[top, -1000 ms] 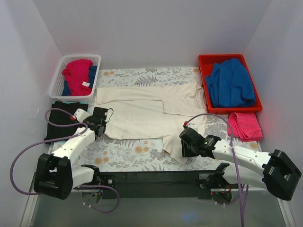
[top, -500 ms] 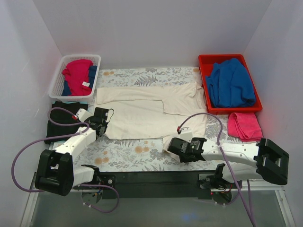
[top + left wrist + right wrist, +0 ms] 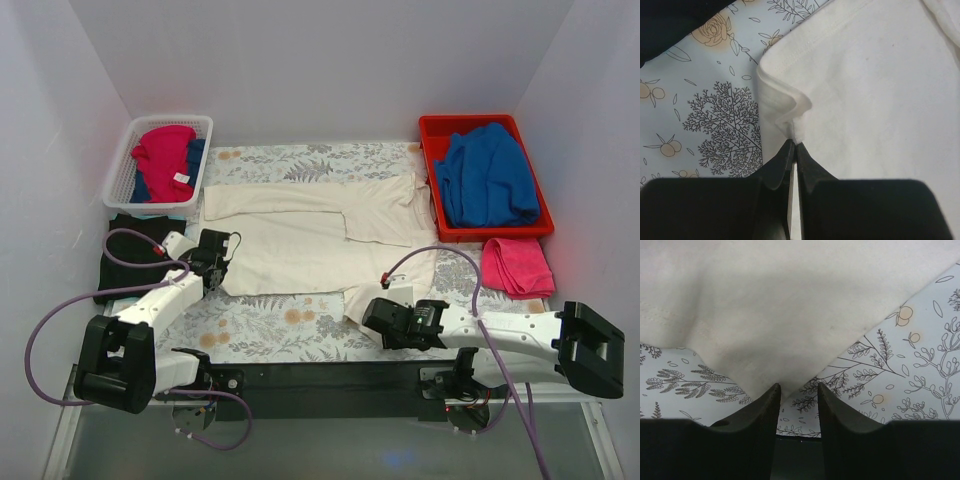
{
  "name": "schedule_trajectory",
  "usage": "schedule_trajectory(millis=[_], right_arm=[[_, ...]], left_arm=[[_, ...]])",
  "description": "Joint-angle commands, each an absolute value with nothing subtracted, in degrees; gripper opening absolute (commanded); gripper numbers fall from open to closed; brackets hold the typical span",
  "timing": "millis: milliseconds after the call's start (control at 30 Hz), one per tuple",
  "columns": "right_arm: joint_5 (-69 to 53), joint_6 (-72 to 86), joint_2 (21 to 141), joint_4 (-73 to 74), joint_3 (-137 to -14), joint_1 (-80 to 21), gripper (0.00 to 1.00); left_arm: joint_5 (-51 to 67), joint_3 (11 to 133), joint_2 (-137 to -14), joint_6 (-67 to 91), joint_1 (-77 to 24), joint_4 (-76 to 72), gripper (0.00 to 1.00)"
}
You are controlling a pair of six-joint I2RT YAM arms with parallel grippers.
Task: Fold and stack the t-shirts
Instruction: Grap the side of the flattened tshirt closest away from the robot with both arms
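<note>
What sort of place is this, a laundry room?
Probably a robot lab booth for laundry folding: white walls box in a grey floral tablecloth, two white robot arms handle a cream-white long-sleeved shirt, a red plastic tray holds blue clothing.

Bench (image 3: 270, 322) layout.
Centre: long-sleeved t-shirt (image 3: 310, 235); basket (image 3: 170, 118) rear left, second t-shirt (image 3: 125, 265) before it; tray (image 3: 428, 160) rear right, cloth (image 3: 515, 265) before it.

white walls (image 3: 320, 60), floral tablecloth (image 3: 262, 330)

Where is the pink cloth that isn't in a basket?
Top view: the pink cloth lies on the right side, directly below the red tray and right of the cream shirt.
</note>
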State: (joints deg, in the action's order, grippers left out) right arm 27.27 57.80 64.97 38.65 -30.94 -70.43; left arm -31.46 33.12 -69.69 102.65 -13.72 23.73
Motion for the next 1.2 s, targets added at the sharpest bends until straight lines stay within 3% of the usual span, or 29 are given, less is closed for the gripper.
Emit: schedule_trajectory(millis=[0,267,767,1167], right_arm=[[25.84,58.10,65.13,32.44,-27.96,-70.84,0.43],[26.46,57.30,65.30,30.06,-27.51,-70.84,0.44],[34.89,59.59,68.55,39.72,-37.26,-77.08,0.42],[35.68,63.46,67.06,42.19,-34.46,-77.17,0.43]], left_arm=[[-31.99,32.43,-68.47,102.04,-13.71,23.55,0.00],[-32.26,32.43,-67.76,101.60,-13.71,23.82,0.00],[-32.52,32.25,-67.94,101.69,-13.71,24.00,0.00],[-31.82,31.73,-68.47,101.86,-13.62,23.21,0.00]])
